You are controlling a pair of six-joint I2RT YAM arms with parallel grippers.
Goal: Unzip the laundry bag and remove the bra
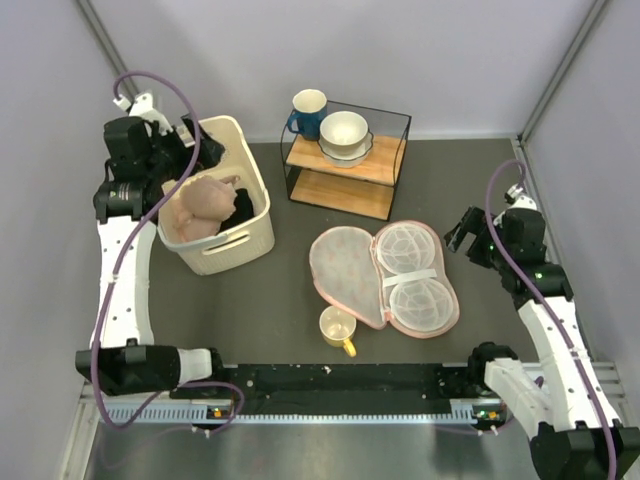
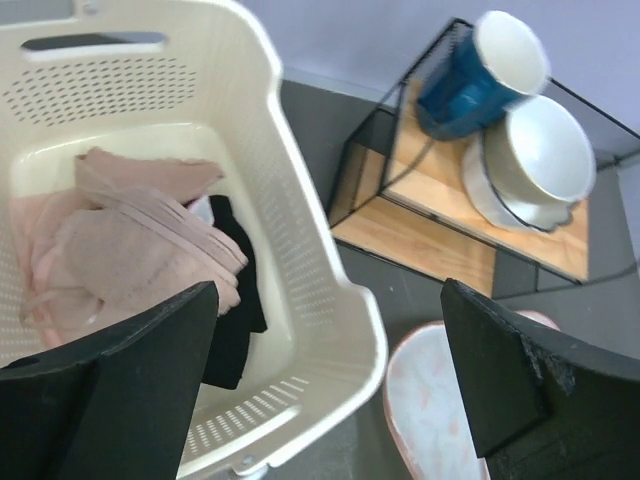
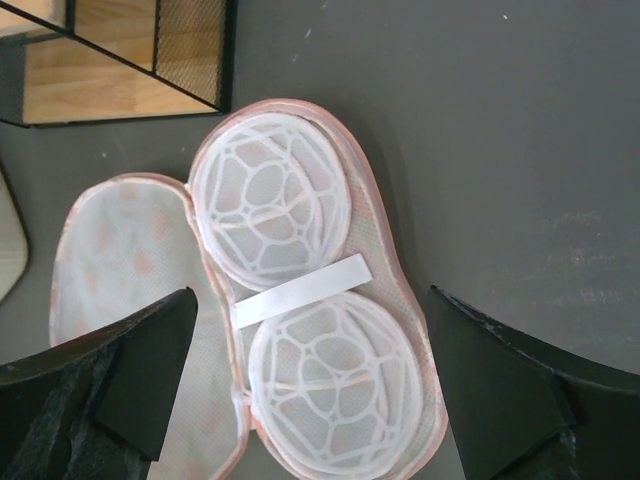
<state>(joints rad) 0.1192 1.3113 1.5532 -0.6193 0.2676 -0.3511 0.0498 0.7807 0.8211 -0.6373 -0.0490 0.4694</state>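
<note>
Bra (image 1: 203,205) in basket (image 1: 228,250), left of laundry bag (image 1: 345,268)

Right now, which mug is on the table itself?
The yellow mug, next to the open laundry bag; the blue mug stands up on the wooden shelf.

Looked down on the bag (image 3: 130,270), spread open on the dark table (image 3: 480,130), with two white mesh domes (image 3: 270,200) one above the other in its right half and a white strap (image 3: 300,290) across between them. Caught a corner of the rack (image 3: 110,70) at top left, apart from the bag. Held the right gripper (image 3: 310,298) over the bag, black fingers (image 3: 150,370) wide apart, nothing gripped.
</note>
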